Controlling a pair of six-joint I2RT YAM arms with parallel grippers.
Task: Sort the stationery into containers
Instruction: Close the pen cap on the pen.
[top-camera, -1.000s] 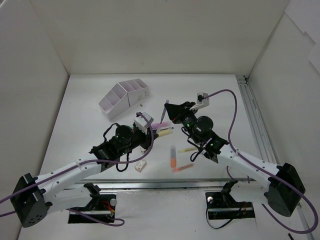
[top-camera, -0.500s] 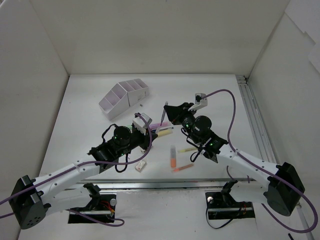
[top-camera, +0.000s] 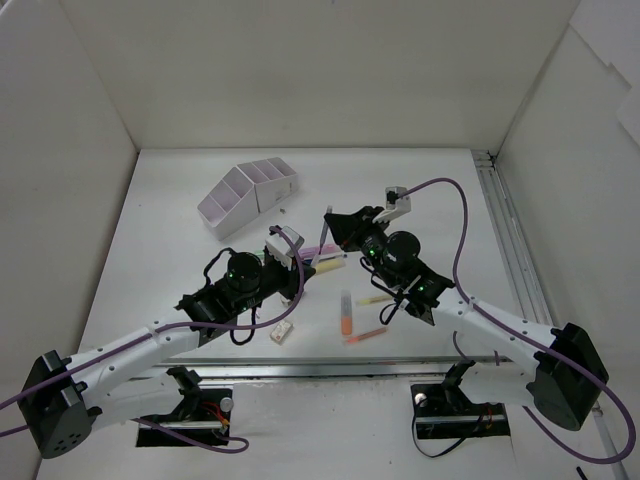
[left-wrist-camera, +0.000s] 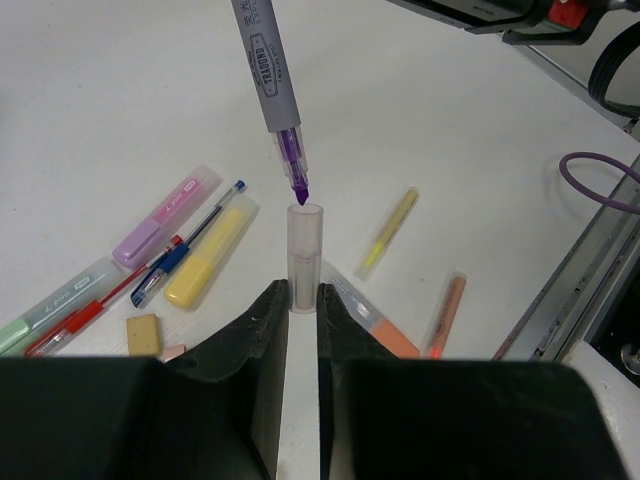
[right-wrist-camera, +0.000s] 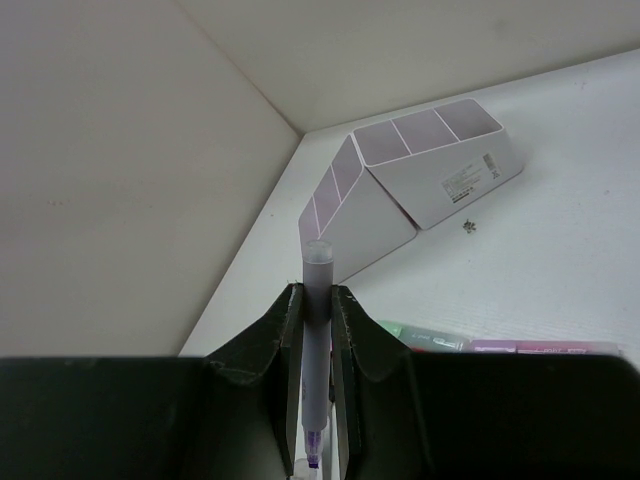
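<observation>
A purple marker (left-wrist-camera: 268, 70) comes in tip-first, its bare violet point just short of the mouth of a clear cap (left-wrist-camera: 306, 245); the two do not quite touch. The left hand (left-wrist-camera: 303, 298) is pinched narrow on the base of the cap, which sticks out from between its fingers toward the marker. The right hand (right-wrist-camera: 318, 300) is clamped on the marker's barrel, the blunt end poking out past its fingers. Both arms reach in from the near edge and bend toward each other, so the hands meet over the middle of the surface (left-wrist-camera: 480, 130). Below them lie a yellow highlighter (left-wrist-camera: 205, 252), a pink highlighter (left-wrist-camera: 165, 215), a blue pen (left-wrist-camera: 185, 255), a beige eraser (left-wrist-camera: 143, 333), a slim yellow pen (left-wrist-camera: 388, 232) and an orange pen (left-wrist-camera: 445, 312), all loose. The organizer (top-camera: 248, 193) sits at the far left of the surface, well apart from both hands
</observation>
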